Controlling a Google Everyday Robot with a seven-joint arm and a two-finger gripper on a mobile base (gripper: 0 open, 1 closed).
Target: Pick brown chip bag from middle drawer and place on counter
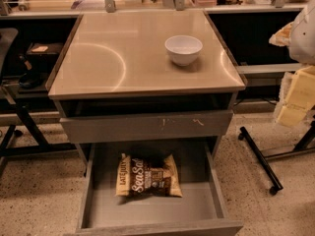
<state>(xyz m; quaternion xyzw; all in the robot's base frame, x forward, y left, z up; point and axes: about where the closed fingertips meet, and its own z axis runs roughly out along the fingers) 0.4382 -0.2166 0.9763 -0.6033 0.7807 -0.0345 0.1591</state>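
Brown bag (148, 176) lies untouched in the open drawer (147, 211); pincer (297, 95), probably, hangs at right, fully open. Next: descend, grasp bag.

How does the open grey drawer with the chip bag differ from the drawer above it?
The wide grey metal middle drawer is pulled open; the scratched grey upper drawer front is pushed in. The middle drawer shows a brown Sea Salt chip bag; the upper drawer's inside is hidden. Both are grey. The end effector hangs at the right edge, clear of both.
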